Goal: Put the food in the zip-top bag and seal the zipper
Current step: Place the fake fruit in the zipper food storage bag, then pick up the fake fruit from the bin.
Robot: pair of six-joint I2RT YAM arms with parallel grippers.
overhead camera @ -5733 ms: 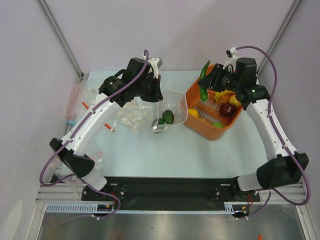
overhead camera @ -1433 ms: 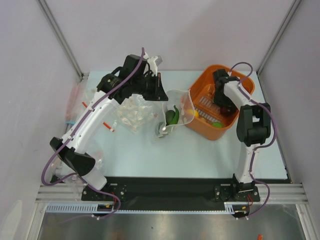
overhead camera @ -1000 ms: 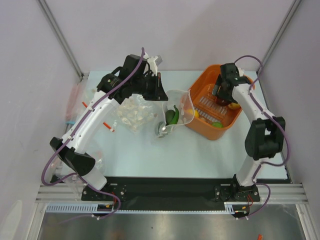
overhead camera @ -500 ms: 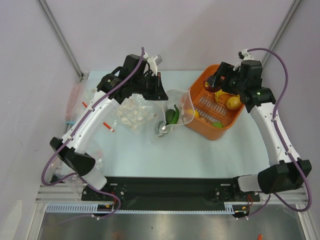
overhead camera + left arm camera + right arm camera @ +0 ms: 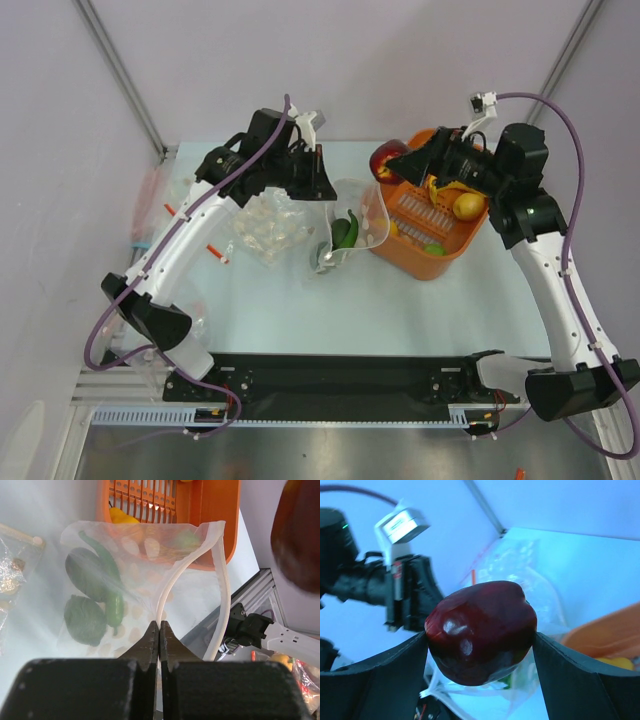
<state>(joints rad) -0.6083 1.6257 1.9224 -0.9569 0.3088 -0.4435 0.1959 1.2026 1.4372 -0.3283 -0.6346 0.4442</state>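
Dark red apple [image 5: 481,630]: clamped in right gripper [image 5: 400,162], fingers wide apart, aloft by orange basket [image 5: 440,262].
Zip-top bag [image 5: 135,555]: mouth edge pinched by closed left gripper [image 5: 159,630]; holds green chili [image 5: 109,587].

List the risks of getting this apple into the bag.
The dark red apple is round and glossy, gripped only at its sides by the right gripper; it could slip out. The zip-top bag mouth is floppy, held by the left gripper on one edge only; the apple might snag the rim or collapse the opening.
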